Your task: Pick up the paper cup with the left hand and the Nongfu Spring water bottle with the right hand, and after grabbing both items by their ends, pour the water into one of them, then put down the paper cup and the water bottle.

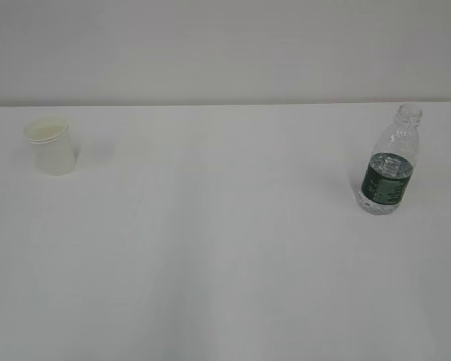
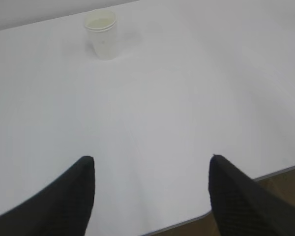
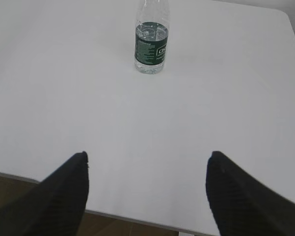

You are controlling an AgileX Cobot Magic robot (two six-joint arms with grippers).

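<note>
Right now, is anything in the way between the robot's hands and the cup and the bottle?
No. Only bare white table lies between the left hand and the cup, and between the right hand and the bottle.

White worktop [image 1: 225, 263] under a pale wall, paper cup [image 1: 51, 146] upright at far left, Nongfu Spring water bottle [image 1: 389, 162] upright at far right, uncapped, water [image 1: 385, 197] up to its dark green label band, the two well apart
</note>
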